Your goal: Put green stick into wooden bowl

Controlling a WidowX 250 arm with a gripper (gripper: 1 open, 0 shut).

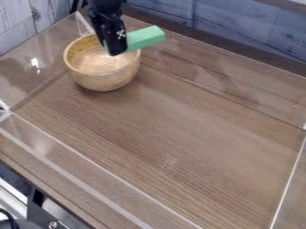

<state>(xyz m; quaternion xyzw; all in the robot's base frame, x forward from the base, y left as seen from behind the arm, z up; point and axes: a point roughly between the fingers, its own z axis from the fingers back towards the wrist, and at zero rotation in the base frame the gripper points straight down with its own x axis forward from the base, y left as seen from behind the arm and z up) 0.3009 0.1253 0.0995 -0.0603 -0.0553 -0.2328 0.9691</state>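
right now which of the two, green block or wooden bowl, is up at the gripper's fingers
The green stick: the bright green bar at the fingers of the gripper, whereas the round tan wooden bowl sits on the table.

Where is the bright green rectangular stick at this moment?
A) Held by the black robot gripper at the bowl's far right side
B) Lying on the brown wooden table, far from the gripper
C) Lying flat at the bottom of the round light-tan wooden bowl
A: the bright green rectangular stick is gripped by the black robot gripper at the far right side of the round light-tan wooden bowl.
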